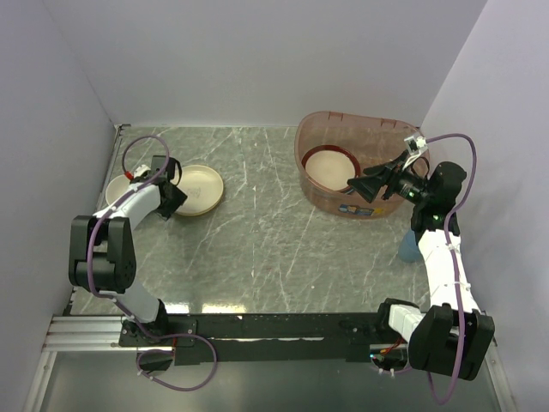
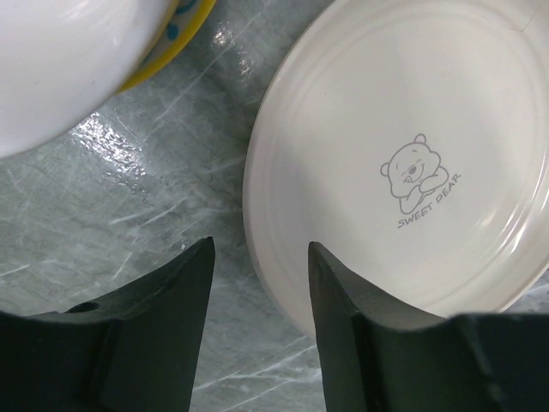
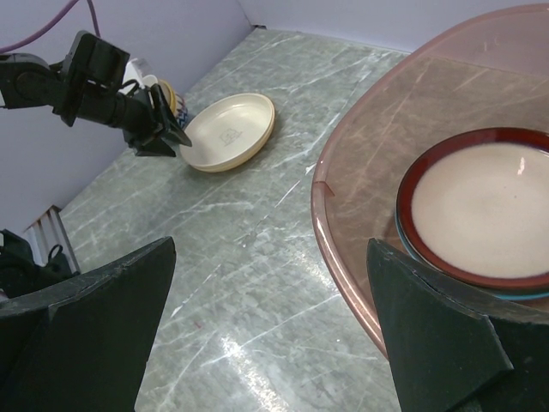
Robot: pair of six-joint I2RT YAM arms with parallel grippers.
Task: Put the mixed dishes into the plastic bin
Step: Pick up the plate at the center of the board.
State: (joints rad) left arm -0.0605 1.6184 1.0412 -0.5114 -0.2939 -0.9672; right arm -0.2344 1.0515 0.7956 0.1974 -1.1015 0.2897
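On the table [image 1: 274, 249] sit one cream bowl [image 1: 199, 189], one blue cup [image 1: 408, 249].

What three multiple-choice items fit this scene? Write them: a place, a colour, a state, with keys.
1. The red-rimmed dish lies: A inside the plastic bin; B left of it; C in front of it.
2. The bear-printed dish is: A blue; B cream; C black.
3. The right gripper is: A open; B shut on the bear-printed dish; C shut on the bin's rim.
Key: 1 A, the bin's wall rings it. 2 B, cream glaze in the left wrist view. 3 A, fingers wide apart, gripping nothing.
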